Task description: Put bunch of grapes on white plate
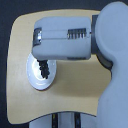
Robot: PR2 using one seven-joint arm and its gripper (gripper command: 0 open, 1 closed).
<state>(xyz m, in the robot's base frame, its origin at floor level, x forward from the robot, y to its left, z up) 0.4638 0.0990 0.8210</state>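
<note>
A pale wooden table [75,85] with rounded corners stands on a dark blue floor [5,60], evenly lit

The scene is evenly and brightly lit; everything is rendered soft and blurred, and the plate [35,75] is slightly overexposed.

One exterior view looks straight down, fairly near, on the table [20,75].
</note>
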